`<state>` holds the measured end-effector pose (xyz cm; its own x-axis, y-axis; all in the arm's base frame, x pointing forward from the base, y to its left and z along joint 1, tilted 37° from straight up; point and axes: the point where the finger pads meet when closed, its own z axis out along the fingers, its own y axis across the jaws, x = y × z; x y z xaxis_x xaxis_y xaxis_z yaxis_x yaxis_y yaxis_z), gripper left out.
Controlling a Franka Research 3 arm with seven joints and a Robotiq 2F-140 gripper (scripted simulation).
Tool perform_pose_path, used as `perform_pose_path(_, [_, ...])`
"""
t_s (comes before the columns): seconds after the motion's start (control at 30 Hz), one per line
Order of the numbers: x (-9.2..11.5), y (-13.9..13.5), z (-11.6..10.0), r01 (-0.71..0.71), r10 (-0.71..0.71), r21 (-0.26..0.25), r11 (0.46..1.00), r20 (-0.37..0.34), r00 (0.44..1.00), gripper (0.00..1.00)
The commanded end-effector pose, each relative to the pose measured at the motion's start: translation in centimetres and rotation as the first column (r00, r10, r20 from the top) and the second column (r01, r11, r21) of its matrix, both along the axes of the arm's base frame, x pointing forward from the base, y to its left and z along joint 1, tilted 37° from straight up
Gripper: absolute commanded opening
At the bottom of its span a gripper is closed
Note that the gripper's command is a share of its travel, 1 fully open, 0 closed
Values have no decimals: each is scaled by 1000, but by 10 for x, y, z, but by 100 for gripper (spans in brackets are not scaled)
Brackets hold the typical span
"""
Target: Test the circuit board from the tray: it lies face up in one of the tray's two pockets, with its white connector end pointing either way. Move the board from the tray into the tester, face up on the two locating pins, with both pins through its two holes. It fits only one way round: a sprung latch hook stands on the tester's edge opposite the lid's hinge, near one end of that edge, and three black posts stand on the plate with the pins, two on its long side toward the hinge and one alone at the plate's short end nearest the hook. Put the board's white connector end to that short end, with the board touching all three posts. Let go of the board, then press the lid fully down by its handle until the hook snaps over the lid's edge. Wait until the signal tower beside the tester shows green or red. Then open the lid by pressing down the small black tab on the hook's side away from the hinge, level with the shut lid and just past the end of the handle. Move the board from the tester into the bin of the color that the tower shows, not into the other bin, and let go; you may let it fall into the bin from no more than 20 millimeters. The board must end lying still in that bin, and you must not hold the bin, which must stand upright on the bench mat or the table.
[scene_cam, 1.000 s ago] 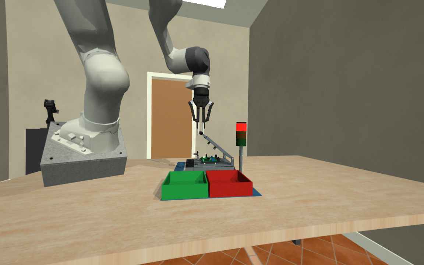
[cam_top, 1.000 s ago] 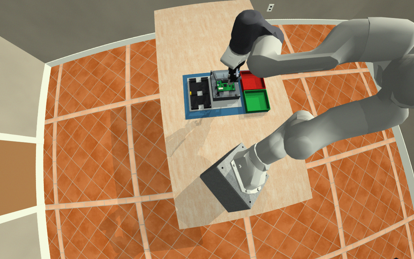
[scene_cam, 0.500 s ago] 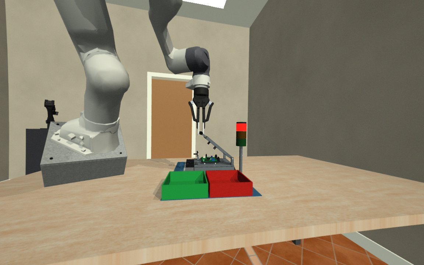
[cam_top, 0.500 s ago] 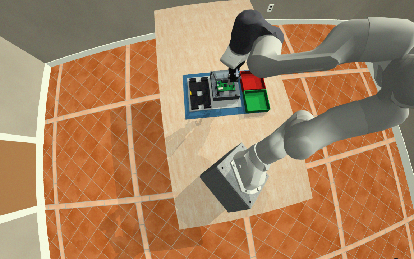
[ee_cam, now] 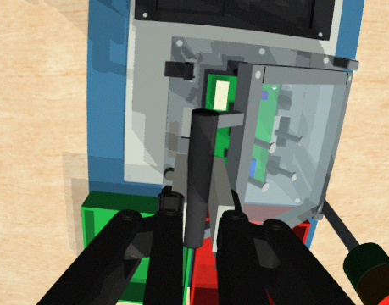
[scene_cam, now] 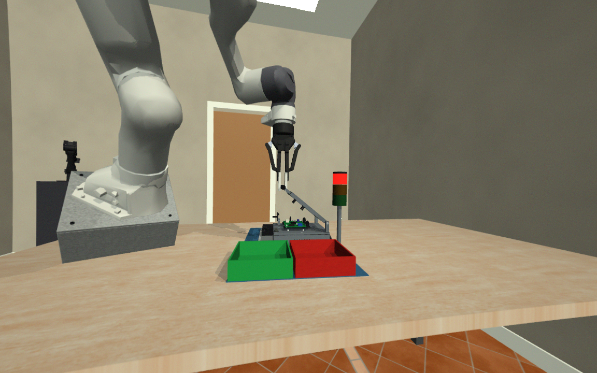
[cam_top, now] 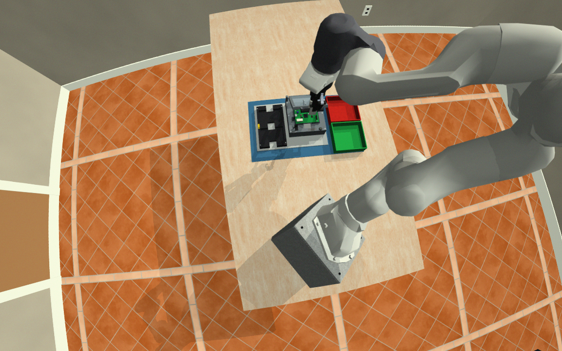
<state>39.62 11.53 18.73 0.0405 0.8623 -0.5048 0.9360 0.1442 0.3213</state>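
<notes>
Claw (scene_cam: 284, 182) clamped on lid handle (ee_cam: 197, 175), lid (scene_cam: 304, 205) half-raised. Tower (scene_cam: 339, 178) red. Your circuit board (cam_top: 305, 117) lies below claw, long axis toward red bin (scene_cam: 323, 263).

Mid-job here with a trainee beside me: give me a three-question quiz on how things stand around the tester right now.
1. True or false: the lid is latched shut.
2. The signal tower shows: A green, B red, C nothing.
3. Fill in: the gripper is shut on the lid's ____.

Key
1. False: it stands raised, with the circuit board on the tester plate beneath.
2. B.
3. handle.
</notes>
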Motion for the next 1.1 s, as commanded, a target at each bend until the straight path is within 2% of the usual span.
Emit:
perform_pose_path(0.0, [0,-1,-1,3,-3,0,1000,2,1000,0])
perform_pose_path(0.4, [2,1,3,3,-3,0,1000,2,1000,0])
perform_pose_path(1.07, [26,25,45,3,-3,0,1000,2,1000,0])
